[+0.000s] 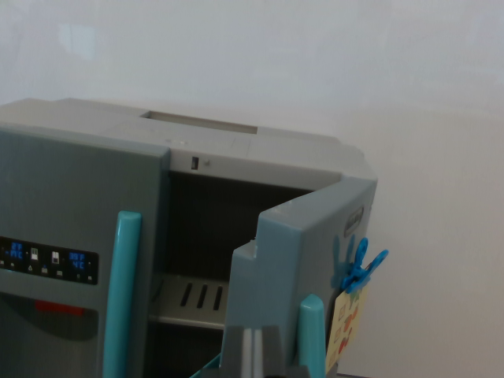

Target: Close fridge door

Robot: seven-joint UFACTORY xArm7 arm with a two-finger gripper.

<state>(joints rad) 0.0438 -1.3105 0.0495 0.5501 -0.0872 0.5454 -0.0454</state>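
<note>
A grey toy fridge (236,150) fills the wrist view's lower left. Its left door (55,205) is shut, with a teal handle (122,291) and a blue display panel (47,261). The right door (303,260) stands partly open, swung out toward the camera, with a teal handle (311,335) at its lower edge. Through the gap I see the dark interior and a slotted grey shelf (193,298). A blue clip (361,266) holds a small coloured card (346,323) on the door's outer face. The gripper fingertips show at the bottom centre of this view.
A plain white wall (315,55) rises behind the fridge. A pale surface (441,276) extends to the wrist view's right of the open door. A shallow recess (201,122) sits in the fridge top.
</note>
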